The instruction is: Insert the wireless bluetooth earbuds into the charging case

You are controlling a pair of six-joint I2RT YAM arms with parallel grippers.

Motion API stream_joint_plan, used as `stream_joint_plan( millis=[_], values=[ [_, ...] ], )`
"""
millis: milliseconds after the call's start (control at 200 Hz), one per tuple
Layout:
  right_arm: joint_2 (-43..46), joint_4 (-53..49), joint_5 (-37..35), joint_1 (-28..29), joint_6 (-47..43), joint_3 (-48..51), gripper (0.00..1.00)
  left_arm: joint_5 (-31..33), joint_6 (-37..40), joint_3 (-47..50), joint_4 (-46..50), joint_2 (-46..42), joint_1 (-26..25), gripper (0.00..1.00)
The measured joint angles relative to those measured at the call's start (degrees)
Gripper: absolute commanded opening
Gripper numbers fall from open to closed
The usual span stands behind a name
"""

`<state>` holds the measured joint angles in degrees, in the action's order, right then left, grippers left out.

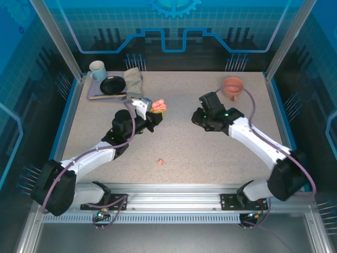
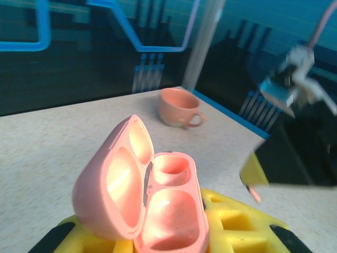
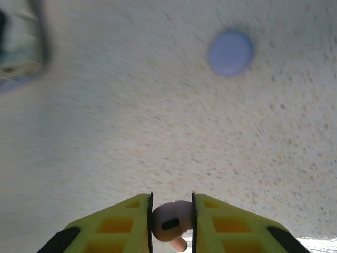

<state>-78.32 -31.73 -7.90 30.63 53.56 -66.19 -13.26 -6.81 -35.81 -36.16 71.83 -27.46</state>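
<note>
Grips the open salmon-pink charging case (image 2: 158,203) in the clenched left gripper (image 2: 163,236), lid tilted back, raised off the speckled worktop (image 1: 210,153) at its left rear. Pinches one salmon-pink earbud (image 3: 168,222) between the yellow fingers (image 3: 226,226) of the right gripper (image 3: 171,224), above the worktop and well apart from the case. Shows a second pink earbud (image 1: 160,162) lying on the worktop near the front, between the arms.
</note>
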Motion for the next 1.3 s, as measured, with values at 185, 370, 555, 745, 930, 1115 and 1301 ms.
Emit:
stream_joint_plan(
  millis=[185,370,555,745,930,1115,1301],
  values=[
    [10.91,5.33,0.85,-0.09,-4.15,-0.02,0.23,-0.74,3.48,0.0,-3.08,1.01,-4.59,0.0],
    [16.9,13.14,2.51,-0.02,-6.08,0.2,0.23,0.17,5.38,-1.01,-6.4,6.29,-8.0,0.0],
    [18.21,21.88,3.72,1.31,-6.29,2.82,0.23,2.51,6.88,-6.29,-7.13,11.34,-10.36,0.0],
    [18.29,28.7,4.48,2.78,-5.99,7.52,0.23,5.57,7.3,-11.23,-8.46,13.38,-11.34,0.0],
    [17.9,33.53,4.5,3.5,-5.55,9.2,0.23,7.74,7.63,-13.97,-8.98,14.64,-11.93,0.0],
    [16.81,36.39,4.07,4.7,-5.62,9.38,0.22,8.57,8.31,-15.3,-8.7,15.69,-12.22,0.0],
    [15.89,37.68,2.91,6.47,-6.27,10.01,0.22,8.59,8.33,-16.9,-8.13,16.11,-12.46,0.0]
  ],
)
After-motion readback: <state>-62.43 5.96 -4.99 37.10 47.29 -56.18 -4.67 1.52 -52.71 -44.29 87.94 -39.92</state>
